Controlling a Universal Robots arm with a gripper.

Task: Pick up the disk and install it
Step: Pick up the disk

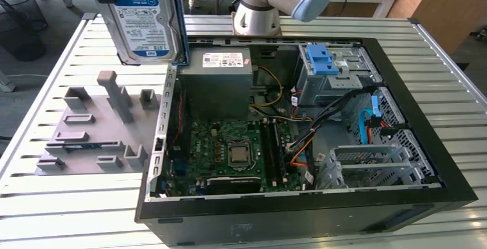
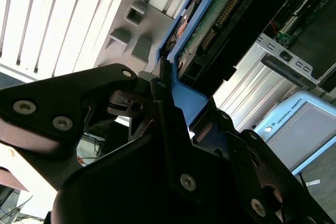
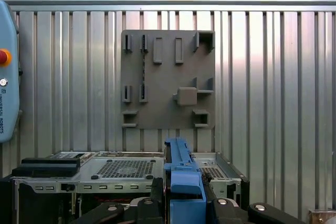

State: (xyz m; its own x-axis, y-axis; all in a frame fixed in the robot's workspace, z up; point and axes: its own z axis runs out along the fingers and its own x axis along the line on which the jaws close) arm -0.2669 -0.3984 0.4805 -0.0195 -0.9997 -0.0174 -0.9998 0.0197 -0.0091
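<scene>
The disk (image 1: 145,21), a silver hard drive with a white-and-blue label in a blue bracket, hangs upright in the air at the exterior view's upper left. It is above the gap between the grey fixture plate (image 1: 91,125) and the open computer case (image 1: 156,163). My gripper (image 3: 181,203) is shut on the disk's blue bracket (image 3: 181,174), with a black finger on each side of it. In the second wrist view the fingers (image 2: 157,85) clamp the bracket's edge (image 2: 181,95), and the drive's green circuit board (image 2: 210,22) faces the camera.
The case lies open on a slatted metal table (image 1: 68,209). Inside are the motherboard (image 1: 232,146), a grey power supply (image 1: 216,78), a drive cage with blue latches (image 1: 327,64) and a metal drive cage (image 1: 373,163) at the exterior view's lower right. A teach pendant (image 3: 8,72) lies beside the table.
</scene>
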